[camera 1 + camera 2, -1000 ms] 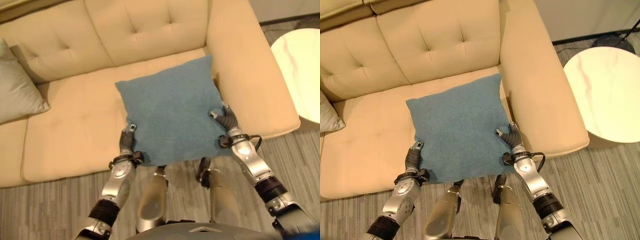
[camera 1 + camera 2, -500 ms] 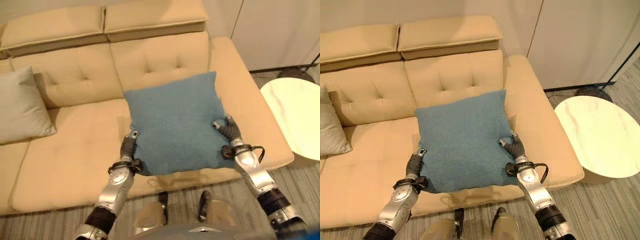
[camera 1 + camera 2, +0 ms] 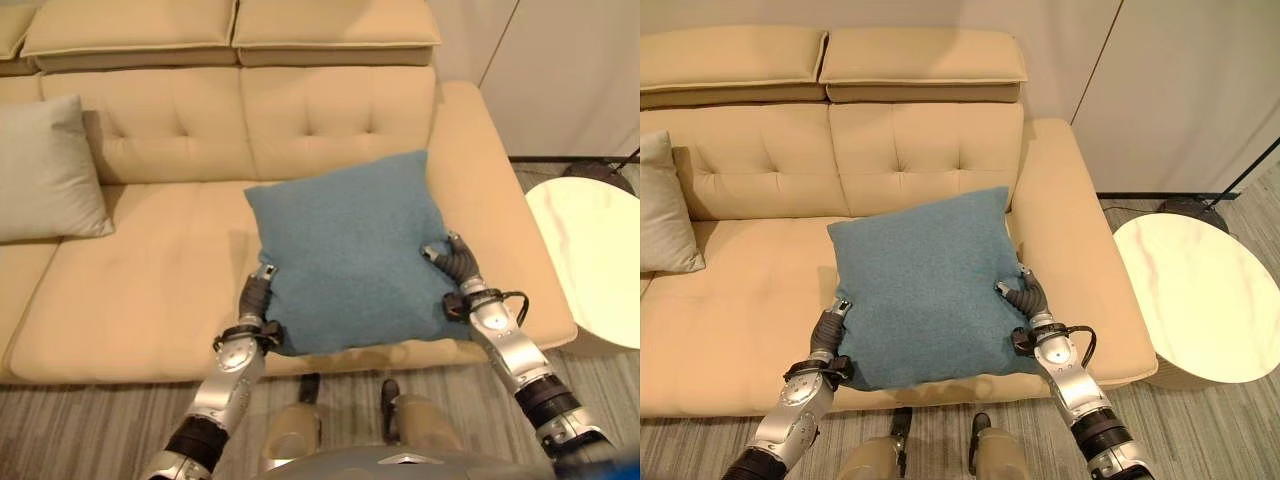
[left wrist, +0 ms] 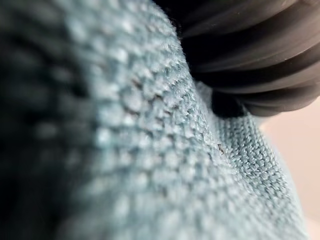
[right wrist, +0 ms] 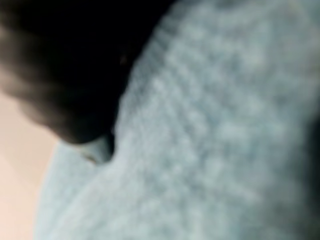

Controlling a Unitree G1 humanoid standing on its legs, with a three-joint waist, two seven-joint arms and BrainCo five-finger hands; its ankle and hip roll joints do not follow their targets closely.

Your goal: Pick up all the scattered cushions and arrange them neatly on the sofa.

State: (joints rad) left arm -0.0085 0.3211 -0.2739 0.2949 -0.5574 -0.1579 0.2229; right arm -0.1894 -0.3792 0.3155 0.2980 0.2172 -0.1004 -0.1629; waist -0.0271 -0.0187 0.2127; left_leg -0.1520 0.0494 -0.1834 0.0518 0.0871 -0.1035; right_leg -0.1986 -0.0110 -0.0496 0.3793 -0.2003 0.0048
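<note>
Together the left hand (image 3: pixel 256 300) and right hand (image 3: pixel 455 262) clamp the blue cushion's (image 3: pixel 350 250) side edges above the sofa (image 3: pixel 150 270); a grey cushion (image 3: pixel 45 170) sits well apart.

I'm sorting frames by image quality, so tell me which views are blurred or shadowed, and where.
Left wrist view: the blue cushion has a thin in-focus band of weave; the near cloth is blurred and dark. Right wrist view: wholly soft, with a dark out-of-focus mass against the cushion. Left eye view: even lighting, and the grey cushion casts a soft shadow on the sofa backrest. Right eye view: the round table looks bright, nearly washed out.
</note>
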